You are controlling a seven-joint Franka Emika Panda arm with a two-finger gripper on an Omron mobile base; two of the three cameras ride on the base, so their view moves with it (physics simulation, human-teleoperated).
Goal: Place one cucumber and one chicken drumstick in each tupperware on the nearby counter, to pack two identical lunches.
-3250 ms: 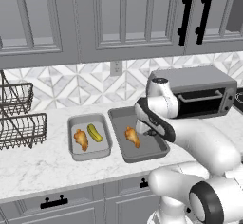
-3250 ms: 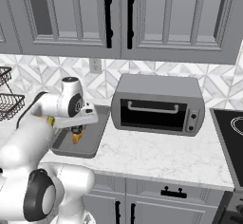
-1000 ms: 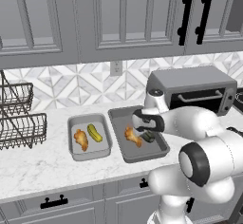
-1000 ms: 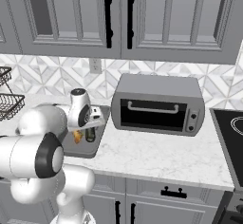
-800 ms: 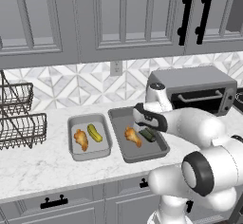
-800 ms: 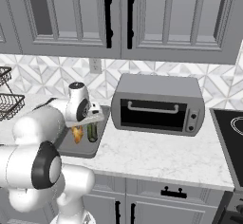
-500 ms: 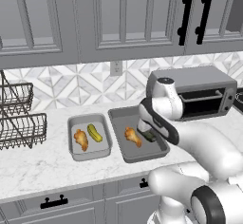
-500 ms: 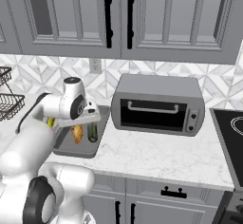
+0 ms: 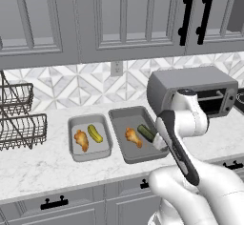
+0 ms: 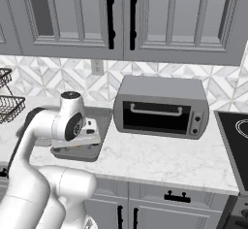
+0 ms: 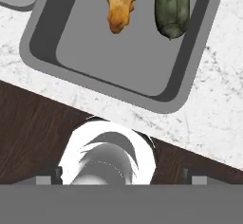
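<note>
Since a second ago your arm has lifted back off the larger tupperware [image 9: 123,140], leaving the dark cucumber [image 9: 146,132] beside its drumstick [image 9: 133,137]; the gripper [image 11: 123,175] is released and empty. Both trays look packed, so keep rising straight, clear of the rim

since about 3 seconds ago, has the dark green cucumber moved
Yes. The dark green cucumber now lies in the larger tupperware beside the drumstick; earlier the tray held just the drumstick.

No writing, label, brand or number can be read anywhere — not on any surface.
</note>
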